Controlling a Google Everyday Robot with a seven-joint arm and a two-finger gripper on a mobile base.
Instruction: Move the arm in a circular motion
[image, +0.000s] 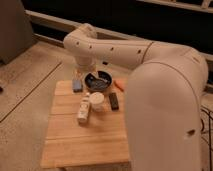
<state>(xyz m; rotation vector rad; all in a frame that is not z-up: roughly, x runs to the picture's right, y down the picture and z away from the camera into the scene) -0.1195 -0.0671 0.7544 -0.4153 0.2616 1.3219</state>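
The cream-white arm (120, 52) fills the right foreground and reaches up and left across the view. It bends at a rounded joint (82, 37) above the table's far left corner, and its last segment points down from there. The gripper (84, 70) hangs at the lower end of that segment, well above the wooden table (85, 142), between a blue sponge (77, 84) and a dark bowl (98, 81). It holds nothing that I can see.
On the table's far half lie a white cup (97, 102), a white bottle on its side (84, 110), a black bar-shaped item (114, 101) and an orange item (120, 84). A speckled floor lies to the left, and a dark wall with a rail stands behind.
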